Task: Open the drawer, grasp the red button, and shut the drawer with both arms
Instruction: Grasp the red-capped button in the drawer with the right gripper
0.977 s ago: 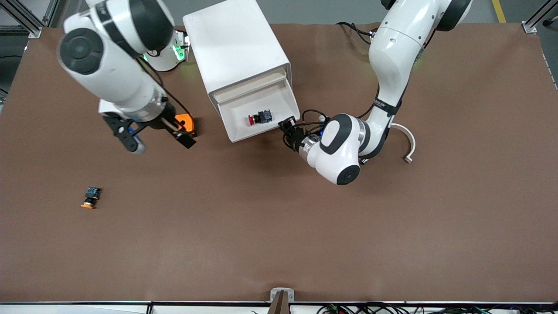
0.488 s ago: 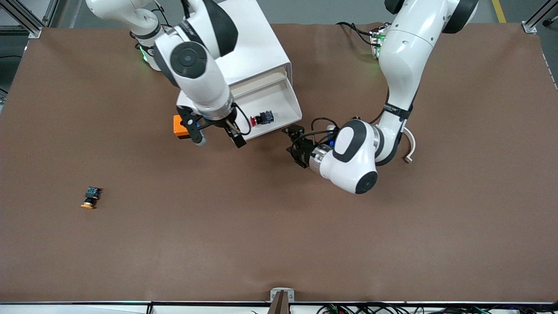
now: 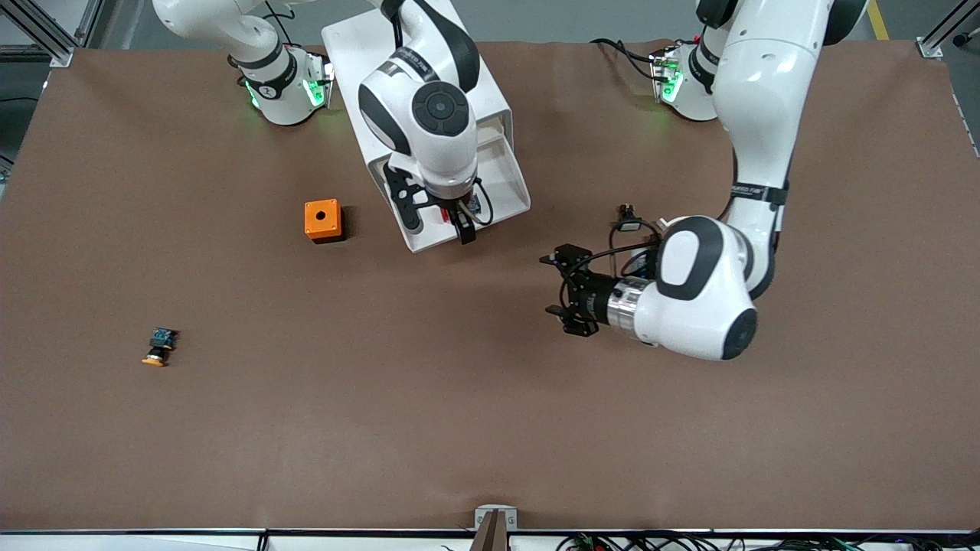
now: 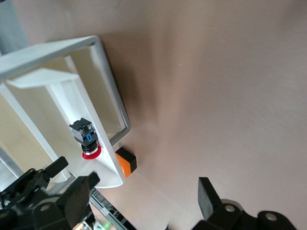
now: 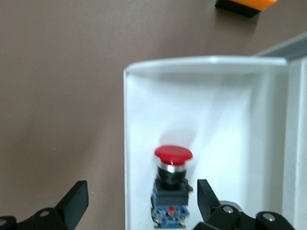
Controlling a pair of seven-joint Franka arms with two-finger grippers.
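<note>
The drawer [image 3: 514, 186] stands pulled out of the white cabinet [image 3: 406, 76]. The red-capped button [image 5: 172, 184] lies on its side on the drawer floor, cap toward the right arm's end. My right gripper [image 3: 436, 220] hangs open over the drawer. In the right wrist view the button lies between the right gripper's [image 5: 141, 196] fingers, close to one and touched by neither. In the front view the hand hides most of the button. My left gripper [image 3: 563, 295] is open and empty over bare table, off the drawer toward the left arm's end. Its wrist view shows the button [image 4: 86, 139] in the drawer [image 4: 108, 81].
A small orange box with a hole [image 3: 321, 220] sits beside the drawer toward the right arm's end. An orange-capped button [image 3: 158, 347] lies far out toward that end, nearer the front camera. Brown table [image 3: 490, 421] spreads in front of the drawer.
My right arm swung from beside the orange box to over the open drawer. My left gripper opened and drew away from the drawer's corner.
</note>
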